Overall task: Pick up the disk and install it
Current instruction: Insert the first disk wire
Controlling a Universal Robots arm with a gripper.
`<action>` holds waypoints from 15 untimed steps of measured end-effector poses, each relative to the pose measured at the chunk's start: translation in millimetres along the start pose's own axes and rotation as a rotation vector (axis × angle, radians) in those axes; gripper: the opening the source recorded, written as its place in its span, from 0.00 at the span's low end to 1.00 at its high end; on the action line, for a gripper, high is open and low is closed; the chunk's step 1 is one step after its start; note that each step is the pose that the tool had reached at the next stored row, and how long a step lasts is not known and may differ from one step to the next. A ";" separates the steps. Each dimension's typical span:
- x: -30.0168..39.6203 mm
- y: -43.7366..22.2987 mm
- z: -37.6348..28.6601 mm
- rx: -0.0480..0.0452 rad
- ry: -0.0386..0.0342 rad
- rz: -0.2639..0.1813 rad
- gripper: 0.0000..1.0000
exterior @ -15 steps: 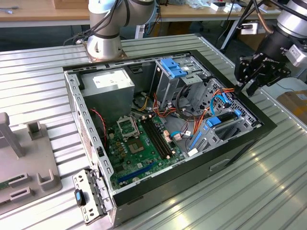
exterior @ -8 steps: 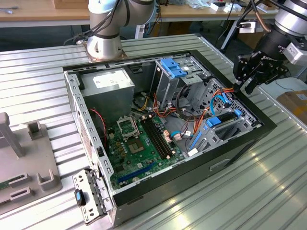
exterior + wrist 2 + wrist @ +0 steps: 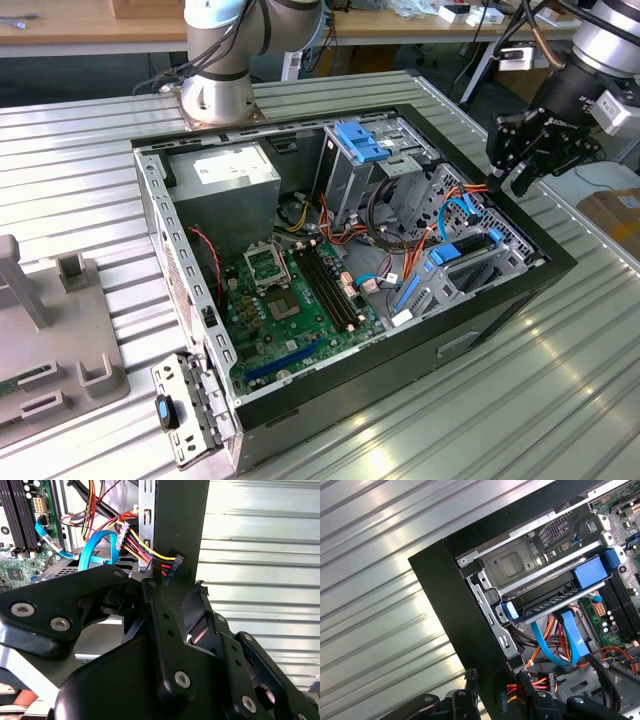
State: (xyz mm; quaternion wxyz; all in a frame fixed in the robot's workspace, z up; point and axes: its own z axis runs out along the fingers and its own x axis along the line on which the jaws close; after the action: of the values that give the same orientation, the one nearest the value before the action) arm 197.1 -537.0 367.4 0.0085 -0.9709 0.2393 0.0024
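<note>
The disk (image 3: 547, 602) lies flat in the drive cage at the front corner of the open computer case (image 3: 520, 300), with its blue carrier rail (image 3: 590, 572) along one side. The exterior view has the disk (image 3: 470, 260) low at the case's right end. My gripper (image 3: 510, 183) hovers above it over the case's right wall, open and holding nothing. In both wrist views the black case wall (image 3: 177, 530) stands between the two fingers (image 3: 470, 677). Red, yellow and blue cables (image 3: 107, 545) run just under the gripper (image 3: 175, 587).
A grey power-supply box (image 3: 235, 175) sits at the case's far left corner. The upright metal cage with a blue bracket (image 3: 360, 140) stands mid-back, and the green motherboard (image 3: 290, 300) lies on the floor. The arm's base (image 3: 215, 95) is behind the case. A grey fixture (image 3: 40, 340) lies at the exterior view's left.
</note>
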 end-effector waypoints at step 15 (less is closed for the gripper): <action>-1.8 1.6 0.7 0.0002 -0.0001 -0.001 0.28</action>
State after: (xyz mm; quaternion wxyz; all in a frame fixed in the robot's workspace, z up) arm 194.8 -537.6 366.7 0.0086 -0.9710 0.2390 0.0025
